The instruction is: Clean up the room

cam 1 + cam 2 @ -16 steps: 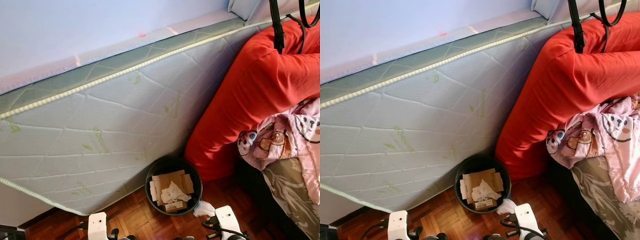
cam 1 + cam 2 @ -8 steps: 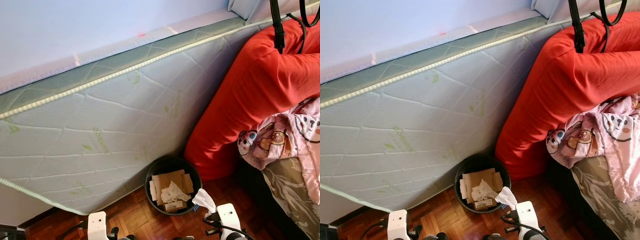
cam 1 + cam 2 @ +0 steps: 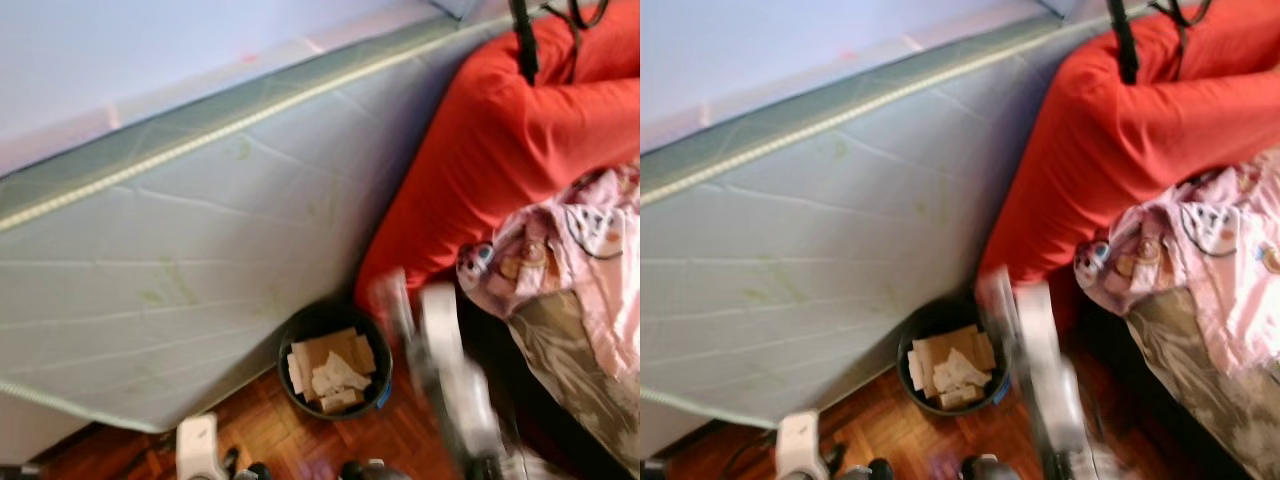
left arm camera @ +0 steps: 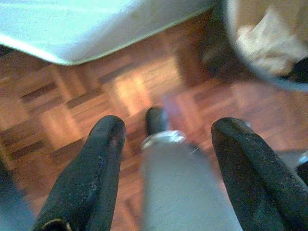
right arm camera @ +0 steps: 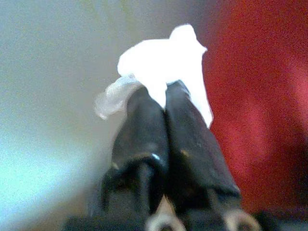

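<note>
Between my right hand (image 5: 166, 94) fingers, pinched shut, sits a crumpled white tissue (image 5: 166, 60) — light, soft, best held by its bunched middle. Lower centre of the frame, the bin (image 3: 335, 362) waits. Since before, that arm has swung up — blurred now. My left hand (image 4: 166, 137) hangs wide.

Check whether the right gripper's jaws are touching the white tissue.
Touching. The right wrist view shows it: the right gripper has its jaws pressed together on the white tissue, which sticks out beyond their tips.
</note>
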Controlling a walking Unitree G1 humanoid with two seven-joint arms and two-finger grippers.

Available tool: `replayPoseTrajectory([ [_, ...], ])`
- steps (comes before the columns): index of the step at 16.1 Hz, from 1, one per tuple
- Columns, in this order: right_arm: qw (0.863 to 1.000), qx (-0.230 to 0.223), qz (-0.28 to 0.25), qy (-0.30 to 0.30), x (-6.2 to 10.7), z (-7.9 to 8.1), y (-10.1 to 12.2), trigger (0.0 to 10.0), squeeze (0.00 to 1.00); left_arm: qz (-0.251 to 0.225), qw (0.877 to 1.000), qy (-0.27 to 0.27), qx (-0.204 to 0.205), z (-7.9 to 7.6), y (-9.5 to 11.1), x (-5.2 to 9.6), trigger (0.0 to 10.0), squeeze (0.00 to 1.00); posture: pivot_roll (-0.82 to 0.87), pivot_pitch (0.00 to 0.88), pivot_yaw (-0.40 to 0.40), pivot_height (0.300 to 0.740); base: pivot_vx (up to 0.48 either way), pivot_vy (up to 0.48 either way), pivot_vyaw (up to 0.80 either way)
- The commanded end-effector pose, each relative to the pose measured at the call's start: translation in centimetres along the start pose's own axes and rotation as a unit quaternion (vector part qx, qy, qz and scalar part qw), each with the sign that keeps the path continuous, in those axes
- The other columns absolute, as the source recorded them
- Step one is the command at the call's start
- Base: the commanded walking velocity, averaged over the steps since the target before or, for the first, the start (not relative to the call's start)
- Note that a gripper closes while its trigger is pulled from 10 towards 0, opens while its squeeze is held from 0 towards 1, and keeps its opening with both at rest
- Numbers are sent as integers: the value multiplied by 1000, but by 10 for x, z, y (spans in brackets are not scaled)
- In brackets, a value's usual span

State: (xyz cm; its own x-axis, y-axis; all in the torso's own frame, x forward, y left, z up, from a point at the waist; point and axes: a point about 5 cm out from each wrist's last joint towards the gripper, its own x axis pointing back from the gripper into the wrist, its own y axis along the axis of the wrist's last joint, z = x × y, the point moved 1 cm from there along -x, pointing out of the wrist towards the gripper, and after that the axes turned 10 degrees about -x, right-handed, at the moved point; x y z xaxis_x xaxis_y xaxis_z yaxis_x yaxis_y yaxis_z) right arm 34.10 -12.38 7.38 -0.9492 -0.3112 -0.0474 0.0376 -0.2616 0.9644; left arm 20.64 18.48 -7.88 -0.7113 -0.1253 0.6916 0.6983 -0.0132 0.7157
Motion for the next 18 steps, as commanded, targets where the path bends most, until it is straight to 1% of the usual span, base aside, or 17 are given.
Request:
replayPoseTrajectory([
  [1,1000,-11,24,-10,20,-6,-21,10000,0,27,1000,11,1,8,-18,5,10000,0,-93,201,-34,740,0,0,0],
  [2,1000,9,5,-2,18,-5,-13,10000,0,26,1000,10,1,8,-18,5,10000,0,-93,201,-34,740,0,0,0],
  [4,998,-5,-45,35,11,3,8,10000,0,23,1000,9,2,7,-16,5,10000,0,-93,202,-33,740,0,0,0],
  [5,997,-8,-41,72,10,10,10,10000,0,23,1000,9,2,7,-16,5,10000,0,-95,202,-33,740,0,0,0],
  [6,992,-6,-18,128,11,20,9,10000,0,22,1000,8,1,7,-15,5,10000,0,-98,200,-32,740,0,0,0],
  [7,994,27,-2,106,13,12,5,10000,0,21,1000,7,1,6,-15,4,10000,0,-98,200,-32,740,0,0,0],
  [8,998,68,6,15,16,-9,2,10000,0,20,1000,7,0,6,-14,4,10000,0,-99,199,-31,740,0,0,0],
  [9,998,53,9,-11,18,-17,-1,10000,0,19,1000,7,0,6,-14,4,10000,0,-93,200,-30,740,0,0,0],
  [11,1000,28,7,3,15,-10,-1,10000,0,17,1000,9,0,7,-13,4,10000,0,-90,199,-28,740,0,0,0],
  [12,999,10,4,34,10,3,2,10000,0,17,1000,10,-1,8,-14,4,10000,0,-95,197,-26,740,0,0,0],
  [14,998,11,23,58,8,14,-3,10000,0,17,1000,9,-4,7,-14,4,10000,0,-98,194,-23,740,0,0,0],
  [16,998,13,34,54,6,16,-7,10000,0,16,1000,7,-6,6,-14,5,10000,0,-94,193,-21,740,0,0,0],
  [17,999,27,34,28,4,14,-8,10000,0,16,1000,6,-7,6,-15,5,10000,0,-97,188,-19,740,0,0,0],
  [18,999,22,25,7,2,11,-4,10000,0,17,1000,6,-7,6,-15,5,10000,0,-98,185,-18,740,0,0,0],
])
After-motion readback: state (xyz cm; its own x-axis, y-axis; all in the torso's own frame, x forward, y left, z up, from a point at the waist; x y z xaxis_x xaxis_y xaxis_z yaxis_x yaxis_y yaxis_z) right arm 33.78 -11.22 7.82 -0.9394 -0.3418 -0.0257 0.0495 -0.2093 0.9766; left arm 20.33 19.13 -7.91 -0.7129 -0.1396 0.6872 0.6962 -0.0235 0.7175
